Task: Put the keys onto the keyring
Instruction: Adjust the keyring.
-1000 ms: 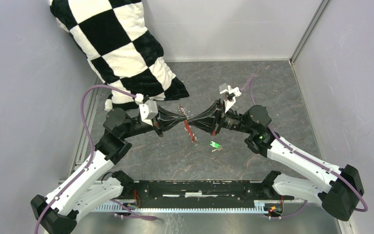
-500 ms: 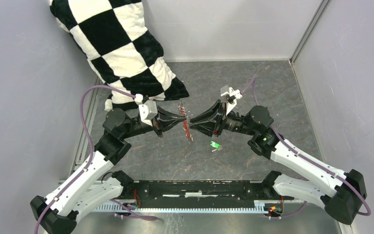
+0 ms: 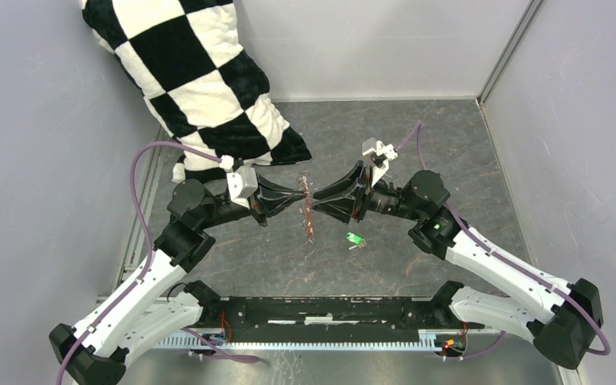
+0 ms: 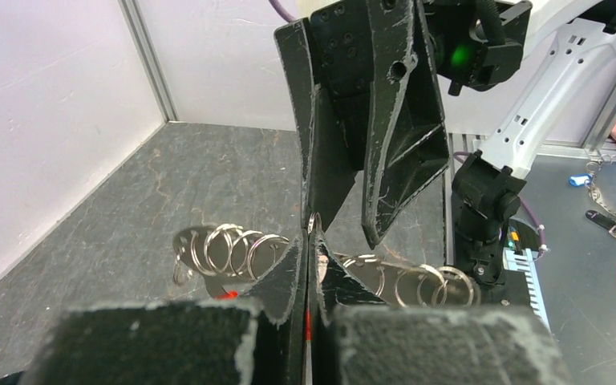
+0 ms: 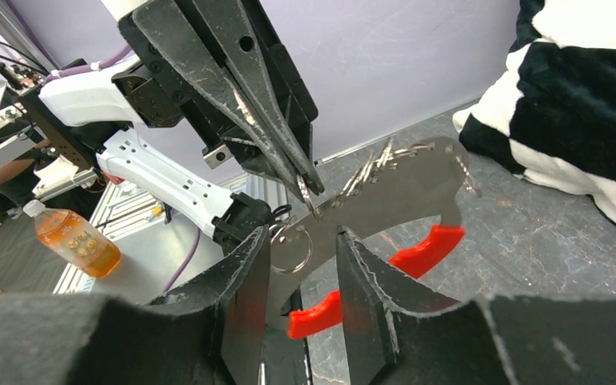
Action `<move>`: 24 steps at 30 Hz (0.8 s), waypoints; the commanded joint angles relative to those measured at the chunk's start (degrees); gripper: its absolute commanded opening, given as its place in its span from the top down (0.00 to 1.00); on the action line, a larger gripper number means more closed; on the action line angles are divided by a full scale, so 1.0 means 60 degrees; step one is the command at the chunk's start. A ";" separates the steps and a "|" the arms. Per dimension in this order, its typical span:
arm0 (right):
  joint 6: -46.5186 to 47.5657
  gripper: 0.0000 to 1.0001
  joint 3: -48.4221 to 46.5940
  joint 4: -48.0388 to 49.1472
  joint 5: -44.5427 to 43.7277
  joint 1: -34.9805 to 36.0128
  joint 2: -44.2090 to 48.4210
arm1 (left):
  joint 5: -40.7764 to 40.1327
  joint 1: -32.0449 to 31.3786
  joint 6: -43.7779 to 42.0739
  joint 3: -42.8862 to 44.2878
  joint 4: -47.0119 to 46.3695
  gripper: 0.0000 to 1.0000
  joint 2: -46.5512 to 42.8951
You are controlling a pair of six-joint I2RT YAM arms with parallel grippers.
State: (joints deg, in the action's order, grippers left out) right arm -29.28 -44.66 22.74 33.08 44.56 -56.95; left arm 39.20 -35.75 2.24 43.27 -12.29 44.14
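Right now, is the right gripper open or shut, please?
Open: the right gripper shows a clear gap between its jaws.

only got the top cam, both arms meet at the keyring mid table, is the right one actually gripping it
Observer: No. In its wrist view the right gripper has its fingers apart, one on either side of a small ring, not pinching it.
Operator: so whats holding it
Observer: The left gripper. Its wrist view shows the fingers shut on the metal of the keyring, with a ring edge poking out between the tips.
Operator: just one ring on it?
Observer: No, several rings sit side by side in a row. I can't give an exact count.
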 commanded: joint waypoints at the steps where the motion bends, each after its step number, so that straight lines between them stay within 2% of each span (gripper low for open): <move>1: -0.0512 0.58 -0.0295 0.1175 0.0223 -0.0032 -0.0259 | -0.0022 0.0025 0.0066 0.0362 -0.0265 0.98 -0.0150; 10: -0.1323 0.72 0.0184 0.2805 0.0141 -0.0027 -0.0518 | -0.0030 0.0019 0.0079 0.0346 -0.0280 0.98 -0.0164; 15: -0.1427 0.81 0.0281 0.2876 0.0244 -0.0025 -0.0603 | -0.0044 0.0025 0.0081 0.0340 -0.0287 0.98 -0.0164; 19: -0.1365 0.78 0.0281 0.2684 0.0189 -0.0018 -0.0600 | -0.0069 0.0020 0.0079 0.0348 -0.0306 0.98 -0.0164; 24: -0.1229 0.67 0.0263 0.2336 0.0069 -0.0027 -0.0559 | -0.0052 0.0025 0.0084 0.0375 -0.0324 0.98 -0.0149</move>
State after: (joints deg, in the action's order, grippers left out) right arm -37.28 -43.24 36.29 33.56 44.49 -60.71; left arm 39.16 -35.75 2.24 43.27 -12.29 43.81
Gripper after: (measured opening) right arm 0.296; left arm 0.022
